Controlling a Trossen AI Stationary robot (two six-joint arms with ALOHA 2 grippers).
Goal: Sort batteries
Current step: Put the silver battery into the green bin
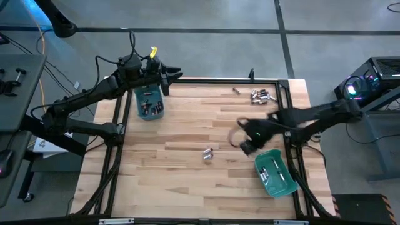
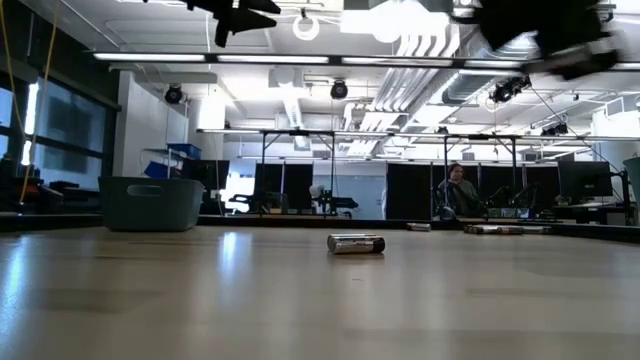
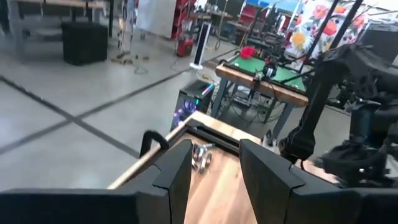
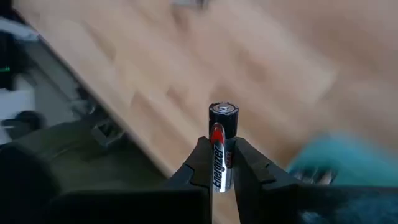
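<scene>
Between the right gripper [image 4: 222, 163] fingers: one dark battery [image 4: 221, 146] with a red mark, pinched upright, top cap sticking out above the tips. High view puts that gripper in the air just beside the right-hand teal bin [image 1: 277, 181], which already holds cells. Step in hand: carry-to-bin. Next move, I'd judge: centre over the bin, then release. Loose cells [image 1: 208, 152] lie mid-table, a cluster [image 1: 263, 95] near the far edge. Left gripper [image 1: 167, 77] waits part-spread, empty, by the left teal bin [image 1: 150, 106].

Open workshop room lying behind a wooden table.
Ceiling lights [image 2: 300, 57] are glowing at upper centre; a person [image 2: 455, 190] is sitting at right; grey floor [image 1: 206, 15] is showing across the top.
</scene>
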